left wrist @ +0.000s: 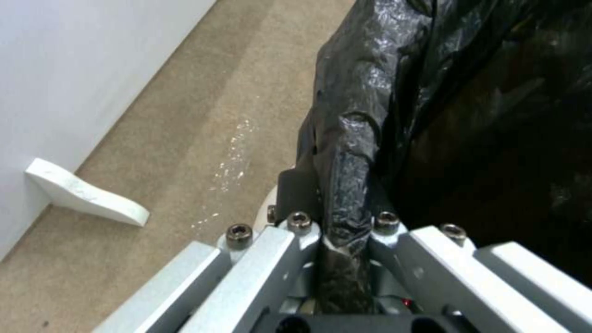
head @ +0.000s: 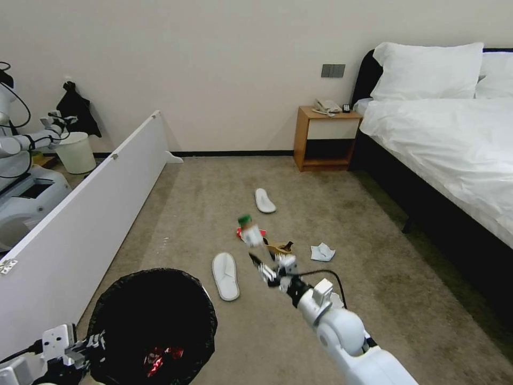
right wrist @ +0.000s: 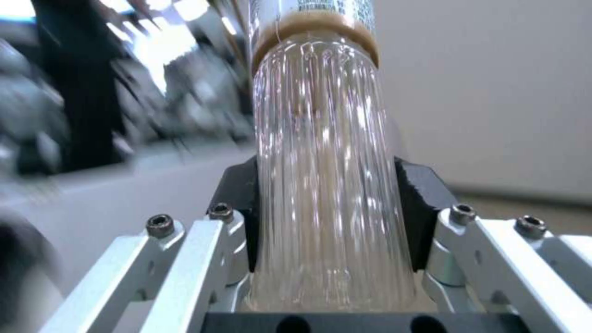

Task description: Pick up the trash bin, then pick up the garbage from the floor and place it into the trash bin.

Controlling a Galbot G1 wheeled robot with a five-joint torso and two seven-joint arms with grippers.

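- The right gripper (right wrist: 330,231) is clamping the clear ribbed plastic bottle (head: 249,231) with a green cap, raised above the littered carpet.
- The left gripper (left wrist: 345,231) is pinching the black-bagged rim of the round white trash bin (head: 152,321) (a crumpled red wrapper is lying inside).
- Advice: carry the bottle over the bin's mouth before letting go.

A hotel-like bedroom: made bed (head: 443,144), nightstand (head: 325,138) with phone (head: 326,107).
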